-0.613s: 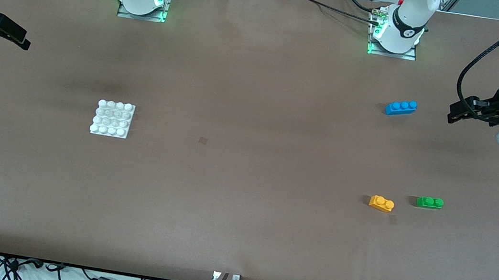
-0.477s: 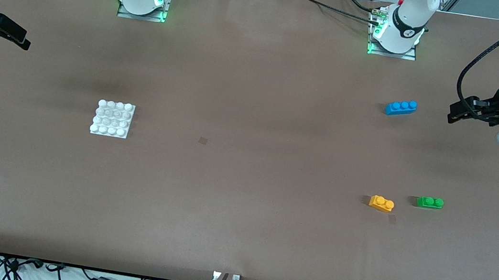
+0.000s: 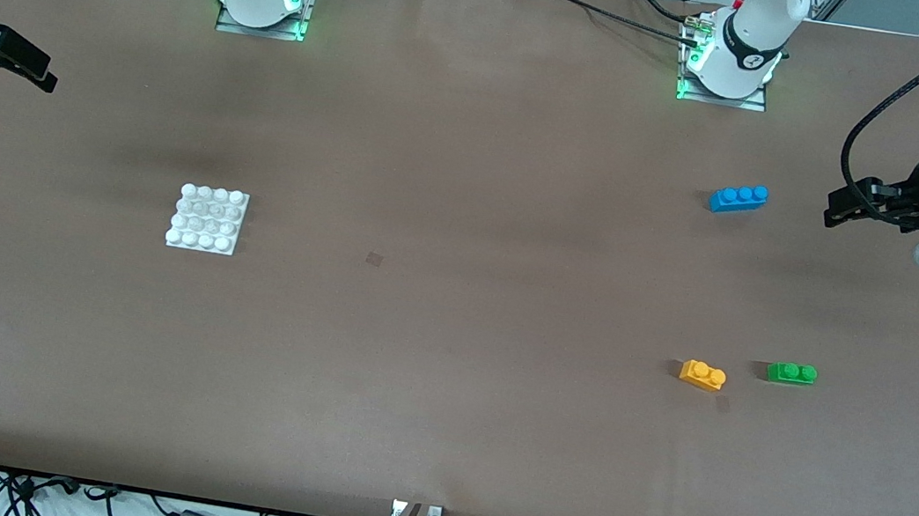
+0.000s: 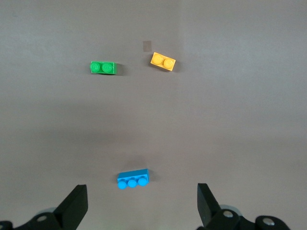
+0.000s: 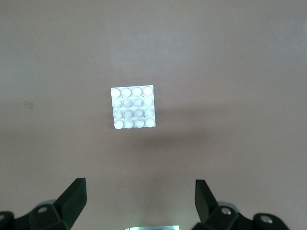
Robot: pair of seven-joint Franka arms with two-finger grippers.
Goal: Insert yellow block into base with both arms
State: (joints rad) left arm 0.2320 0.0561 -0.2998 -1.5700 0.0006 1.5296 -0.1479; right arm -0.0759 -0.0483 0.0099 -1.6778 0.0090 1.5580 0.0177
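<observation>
Front view: the yellow block point(image 3: 702, 375) is seen lying on the brown table point(image 3: 441, 398) toward the left arm's end, just beside the green brick point(image 3: 791, 373) and nearer to the camera than the blue brick point(image 3: 738, 198). The base point(image 3: 207, 219) is placed well apart, toward the right arm's end. The left gripper point(image 3: 841, 208) is held in the air over its end of the table, fingers spread and empty. The right gripper point(image 3: 36, 70) is likewise raised over its end, fingers spread and empty.
</observation>
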